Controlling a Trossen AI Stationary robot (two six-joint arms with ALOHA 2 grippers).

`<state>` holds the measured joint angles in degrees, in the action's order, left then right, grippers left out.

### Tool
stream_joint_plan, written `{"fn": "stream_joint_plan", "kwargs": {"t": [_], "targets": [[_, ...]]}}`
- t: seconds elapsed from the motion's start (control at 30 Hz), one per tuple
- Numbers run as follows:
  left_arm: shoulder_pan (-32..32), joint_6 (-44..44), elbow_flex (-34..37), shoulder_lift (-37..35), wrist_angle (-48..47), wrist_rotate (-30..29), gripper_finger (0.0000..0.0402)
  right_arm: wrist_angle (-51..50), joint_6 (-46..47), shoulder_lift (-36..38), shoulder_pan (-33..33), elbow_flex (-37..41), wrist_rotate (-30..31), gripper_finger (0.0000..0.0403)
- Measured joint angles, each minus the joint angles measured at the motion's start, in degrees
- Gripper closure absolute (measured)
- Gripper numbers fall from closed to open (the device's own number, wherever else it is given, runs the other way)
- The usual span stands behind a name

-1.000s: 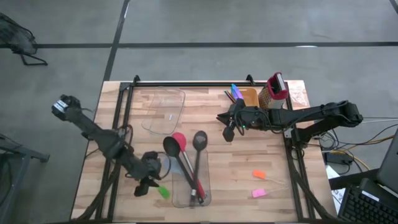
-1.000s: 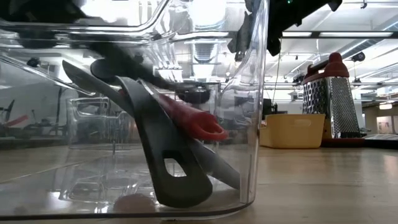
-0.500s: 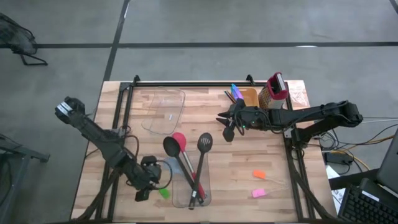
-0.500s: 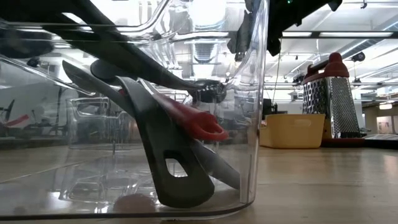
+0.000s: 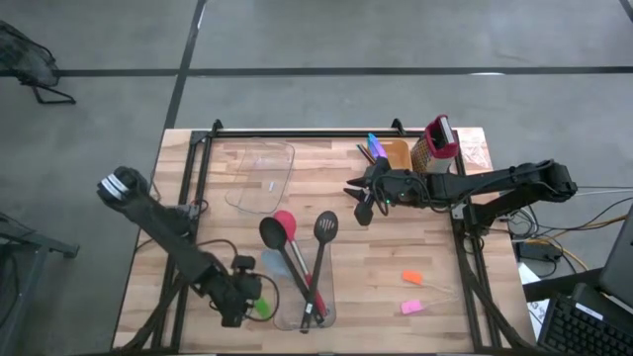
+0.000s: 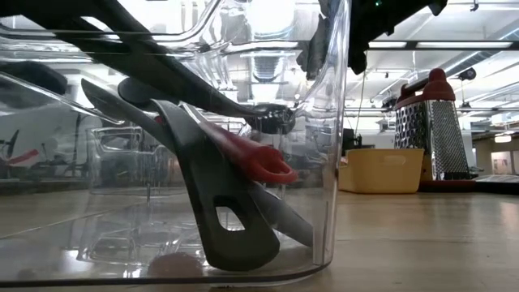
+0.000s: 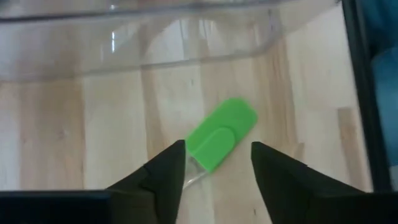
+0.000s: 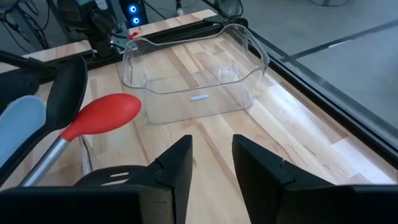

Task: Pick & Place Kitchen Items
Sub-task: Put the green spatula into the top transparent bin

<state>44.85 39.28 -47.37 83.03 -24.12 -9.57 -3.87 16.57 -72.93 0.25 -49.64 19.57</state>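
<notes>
A small green chunk (image 7: 221, 140) on a clear stub lies flat on the wood, just left of the near clear container (image 5: 328, 297). My left gripper (image 7: 214, 171) hangs open low over the chunk's near end, one finger on each side, apart from it; in the high view it (image 5: 247, 309) stands beside the chunk (image 5: 261, 309). The container holds a red spoon (image 5: 284, 225), a black spoon (image 5: 271, 235), a black slotted turner (image 5: 325, 226) and a light-blue spoon (image 8: 22, 124). My right gripper (image 5: 361, 210) waits open above the table's middle.
A second clear container (image 5: 262, 173) stands at the far left of the table. At the far right are a yellow bin (image 5: 396, 153) with thin sticks and a red-topped grater (image 5: 440, 138). Orange (image 5: 412, 279) and pink (image 5: 410, 308) chunks lie near right.
My left gripper has come down and gone toward the table's near edge, ending over the green chunk. The slotted turner's head has shifted a little toward the right in the container. The right arm has kept still.
</notes>
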Motion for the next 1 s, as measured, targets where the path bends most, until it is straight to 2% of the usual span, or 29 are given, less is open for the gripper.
{"fn": "stream_joint_plan", "kwargs": {"t": [0.13, 0.27, 0.43, 0.6, 0.87, 1.0], "targets": [[0.6, -3.05, -0.02, 3.36, 0.41, 0.62, 0.0178, 0.08, 0.55, 0.0, 0.0, 0.19, 0.0, 0.0293], [0.63, -4.55, -0.03, 5.78, 2.27, 0.45, 0.0167, 0.2, 1.11, 0.0, 0.0, 0.35, 0.0, 0.0308], [0.63, -7.49, -0.04, 8.09, 6.97, 0.47, 0.0165, 0.35, 1.4, 0.0, 0.0, 0.52, 0.0, 0.0328], [0.63, -11.25, -0.04, 10.38, 7.04, 0.42, 0.0165, 0.45, 1.89, 0.0, 0.0, 0.56, 0.0, 0.0344], [0.63, -12.23, -0.31, 13.1, 7.63, -0.84, 0.0166, 0.47, 1.89, 0.0, 0.0, 0.58, -0.02, 0.0359], [0.65, -12.19, -0.31, 13.2, 7.74, -0.95, 0.0182, 0.54, 1.91, 0.0, 0.0, 0.58, -0.02, 0.0357]]}}
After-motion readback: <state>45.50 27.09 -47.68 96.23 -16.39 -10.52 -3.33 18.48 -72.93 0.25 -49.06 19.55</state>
